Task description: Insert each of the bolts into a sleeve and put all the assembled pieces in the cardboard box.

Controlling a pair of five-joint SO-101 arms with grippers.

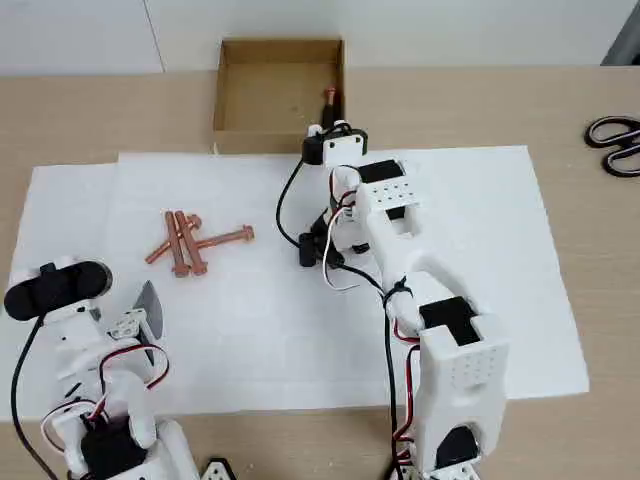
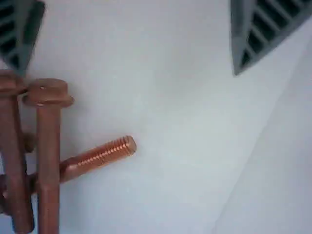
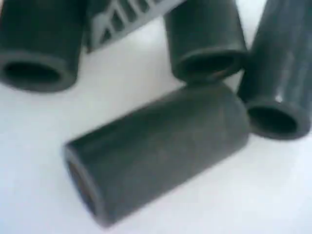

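My left gripper (image 2: pixel 127 70) is wide open beside the bolts (image 1: pixel 185 240), toward the paper's (image 1: pixel 480 300) left edge. I'm not straddling a shank squarely. Can't tell on the right gripper (image 1: pixel 320 238).

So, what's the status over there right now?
Left claw open, near bolts. Right claw at sleeves. One assembled piece in cardboard box. Scissors well aside.

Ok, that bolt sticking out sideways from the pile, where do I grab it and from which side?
Grip the bolt on its shank, midway between its outer end and the pile. It lies flat on the paper with that stretch clear of the other bolts, so come straight down with the jaws across the shank; nearer the pile they would likely hit its neighbours.
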